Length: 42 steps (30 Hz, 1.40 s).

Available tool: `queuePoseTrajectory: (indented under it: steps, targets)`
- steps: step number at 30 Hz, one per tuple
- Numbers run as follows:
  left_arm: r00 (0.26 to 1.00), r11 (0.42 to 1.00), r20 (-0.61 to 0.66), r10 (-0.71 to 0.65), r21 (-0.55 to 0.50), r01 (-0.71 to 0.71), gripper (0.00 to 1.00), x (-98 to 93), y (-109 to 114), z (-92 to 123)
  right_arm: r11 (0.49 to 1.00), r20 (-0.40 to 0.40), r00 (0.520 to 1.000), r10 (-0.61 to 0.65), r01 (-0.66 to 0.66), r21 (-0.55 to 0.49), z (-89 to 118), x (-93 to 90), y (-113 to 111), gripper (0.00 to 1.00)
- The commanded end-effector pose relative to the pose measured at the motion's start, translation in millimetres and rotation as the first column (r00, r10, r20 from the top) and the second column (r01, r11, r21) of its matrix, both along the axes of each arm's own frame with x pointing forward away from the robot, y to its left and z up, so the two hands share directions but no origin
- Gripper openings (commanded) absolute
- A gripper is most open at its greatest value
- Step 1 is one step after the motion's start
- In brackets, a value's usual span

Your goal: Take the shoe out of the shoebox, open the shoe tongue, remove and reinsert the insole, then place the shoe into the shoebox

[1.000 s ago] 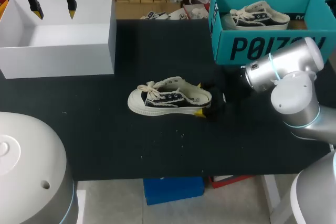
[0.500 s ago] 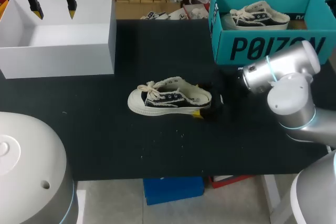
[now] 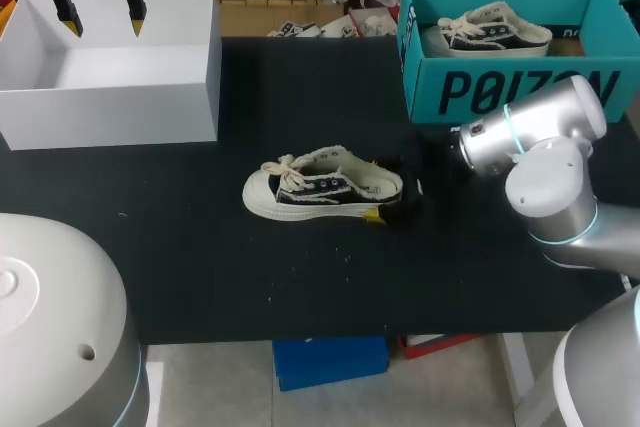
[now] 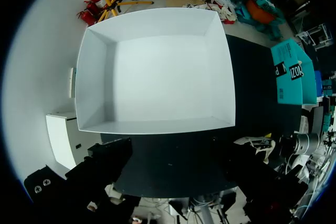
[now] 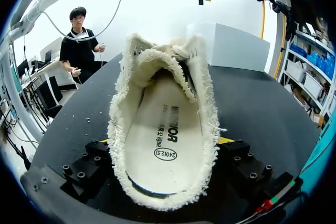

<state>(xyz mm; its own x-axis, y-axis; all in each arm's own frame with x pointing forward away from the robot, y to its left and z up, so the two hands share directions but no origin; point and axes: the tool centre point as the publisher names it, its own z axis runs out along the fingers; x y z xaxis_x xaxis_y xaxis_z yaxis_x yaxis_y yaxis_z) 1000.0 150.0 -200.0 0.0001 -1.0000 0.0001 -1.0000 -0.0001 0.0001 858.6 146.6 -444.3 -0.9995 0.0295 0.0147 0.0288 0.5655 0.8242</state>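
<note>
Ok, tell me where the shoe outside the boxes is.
In the head view the shoe sits upright mid-table, toe toward the left, heel at the right gripper, with the white box behind-left and the teal shoebox behind-right.

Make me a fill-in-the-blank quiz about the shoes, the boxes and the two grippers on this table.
1. The right gripper is at the ___ end of the shoe on the table.
2. The box under the left gripper is ___ in colour.
3. The teal shoebox holds a second ___.
Missing words: heel; white; shoe.
</note>
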Motion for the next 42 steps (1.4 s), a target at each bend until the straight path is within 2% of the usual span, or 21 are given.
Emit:
queuePoseTrajectory:
  steps: [1,12,23,29,42]
  targets:
    - [1.000,1.000,0.000,0.000,0.000,0.000,1.00,0.0,0.0,0.0,1.000,-0.001,1.000,-0.002,0.002,-0.003,-0.9,0.9,1.9,0.00]
    - [0.999,0.995,-0.020,0.047,0.090,-0.045,1.00,-21.8,-52.0,-0.2,1.000,-0.001,1.000,-0.002,0.002,-0.003,-0.9,0.9,1.9,0.00]
    - [1.000,0.984,0.006,0.015,0.179,-0.016,1.00,-39.8,-125.7,-2.7,1.000,-0.001,1.000,-0.002,0.002,-0.003,-0.9,0.9,1.9,0.00]
    - [0.999,0.987,-0.019,-0.030,0.157,0.032,1.00,-53.1,-163.6,-4.8,1.000,-0.001,1.000,-0.002,0.002,-0.003,-0.9,0.9,1.9,0.00]
    - [0.998,0.988,-0.026,-0.057,0.142,0.060,1.00,-55.1,-167.5,-4.2,1.000,-0.001,1.000,-0.002,0.002,-0.003,-0.9,0.9,1.9,0.00]
